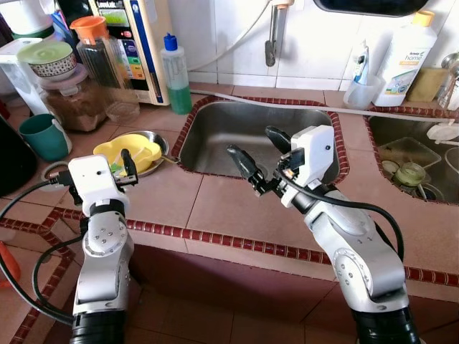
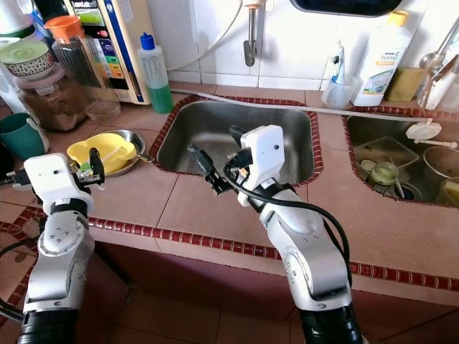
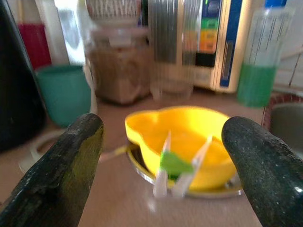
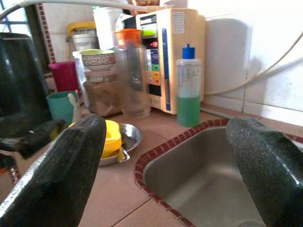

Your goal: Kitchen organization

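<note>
On the counter (image 1: 215, 208) stand one yellow bowl (image 1: 129, 153) in one steel dish (image 1: 156, 136), one teal cup (image 1: 44, 136), two jars (image 1: 72, 100), one green-liquid bottle (image 1: 176, 75) and one white detergent bottle (image 1: 405, 54); two sinks (image 1: 237, 132) are set into it.

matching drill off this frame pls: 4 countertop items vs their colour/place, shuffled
Items
1. bowl
2. mug
3. squeeze bottle
4. tall jar

Descriptions
A. clear, orange lid, in front of the beige appliance
B. yellow, sitting in a steel dish left of the sink
C. teal, near the counter's left edge
D. green liquid, blue cap, at the sink's back left corner

Pairs: 1-B, 2-C, 3-D, 4-A
</note>
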{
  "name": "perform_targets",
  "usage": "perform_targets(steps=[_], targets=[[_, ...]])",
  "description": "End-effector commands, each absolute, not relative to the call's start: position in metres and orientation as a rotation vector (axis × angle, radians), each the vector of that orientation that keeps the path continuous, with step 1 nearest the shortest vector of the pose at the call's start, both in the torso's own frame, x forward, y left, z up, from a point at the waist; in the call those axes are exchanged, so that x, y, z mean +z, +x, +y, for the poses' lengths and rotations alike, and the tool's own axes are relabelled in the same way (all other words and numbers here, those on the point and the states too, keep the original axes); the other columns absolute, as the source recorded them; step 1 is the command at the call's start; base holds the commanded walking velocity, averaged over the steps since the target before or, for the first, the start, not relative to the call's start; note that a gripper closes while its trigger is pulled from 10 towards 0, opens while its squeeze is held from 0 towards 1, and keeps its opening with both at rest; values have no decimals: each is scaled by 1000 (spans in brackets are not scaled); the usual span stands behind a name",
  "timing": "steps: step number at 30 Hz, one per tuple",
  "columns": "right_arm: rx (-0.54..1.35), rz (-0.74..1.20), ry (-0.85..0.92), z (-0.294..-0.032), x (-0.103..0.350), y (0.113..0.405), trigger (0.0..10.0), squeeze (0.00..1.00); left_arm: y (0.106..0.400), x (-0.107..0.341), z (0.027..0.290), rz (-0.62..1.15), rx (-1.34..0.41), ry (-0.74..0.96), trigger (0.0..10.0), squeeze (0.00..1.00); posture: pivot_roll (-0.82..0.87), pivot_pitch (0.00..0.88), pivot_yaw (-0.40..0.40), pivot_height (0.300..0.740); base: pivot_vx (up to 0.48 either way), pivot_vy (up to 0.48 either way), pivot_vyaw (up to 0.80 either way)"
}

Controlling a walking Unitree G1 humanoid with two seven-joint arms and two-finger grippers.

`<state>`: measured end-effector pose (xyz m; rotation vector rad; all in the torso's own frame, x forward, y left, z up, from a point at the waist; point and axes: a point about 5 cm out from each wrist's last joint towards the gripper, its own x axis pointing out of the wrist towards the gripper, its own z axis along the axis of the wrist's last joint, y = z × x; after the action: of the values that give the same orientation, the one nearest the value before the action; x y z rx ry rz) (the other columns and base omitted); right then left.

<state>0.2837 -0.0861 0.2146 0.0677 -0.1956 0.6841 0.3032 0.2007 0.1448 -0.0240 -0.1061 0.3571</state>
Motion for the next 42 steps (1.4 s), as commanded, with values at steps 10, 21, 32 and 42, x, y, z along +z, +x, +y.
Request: perform_targets(steps=[10,21,32,42], targets=[[830,-177,46,-74,217,267,10000,0,320,145,203,-134,339,-57,10000,0,-83,82,49,740,0,0,0],[824,-169,30,-76,218,264,10000,0,323,137,202,-137,332,-66,3373,0,-93,86,46,740,0,0,0],[830,-172,13,-73,218,265,10000,0,324,137,201,-148,327,-68,0,0,-92,85,46,740,0,0,0],[825,-170,12,-73,217,265,10000,0,324,135,202,-150,330,-63,0,0,-89,84,47,740,0,0,0]])
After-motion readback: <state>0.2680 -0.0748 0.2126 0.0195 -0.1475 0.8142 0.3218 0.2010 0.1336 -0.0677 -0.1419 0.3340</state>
